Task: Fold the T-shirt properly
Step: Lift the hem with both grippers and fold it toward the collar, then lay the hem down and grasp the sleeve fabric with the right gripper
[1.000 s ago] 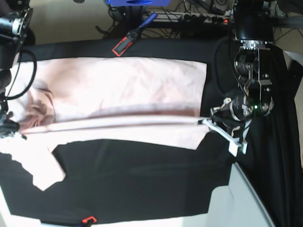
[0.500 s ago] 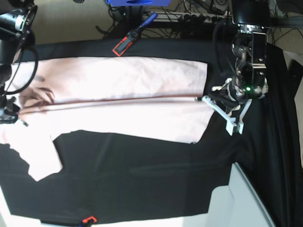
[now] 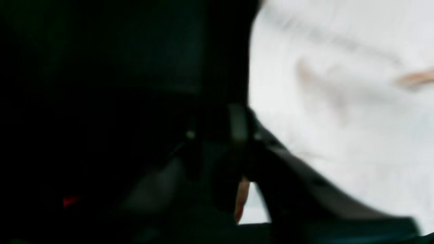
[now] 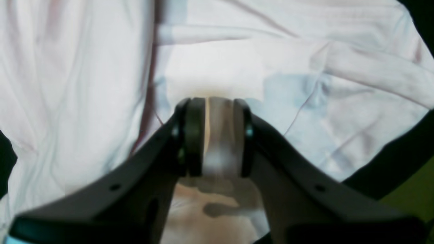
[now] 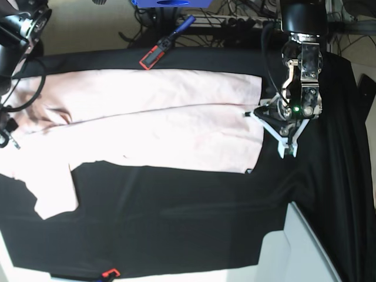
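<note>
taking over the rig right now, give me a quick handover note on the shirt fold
Left gripper: at the T-shirt's edge on the base view's right; open or shut not clear.
Right gripper: fingers slightly apart, over cloth at the sleeve end; a grip cannot be confirmed.
Shirt: flat on the black table cloth, one lengthwise fold laid, running across the base view; one sleeve sticks out.
Left to do: tuck that sleeve, fold the other long side, then fold across.

The base camera looked down at a slant on the desk; both wrist cameras sat close above the shirt, which all three shared.
</note>
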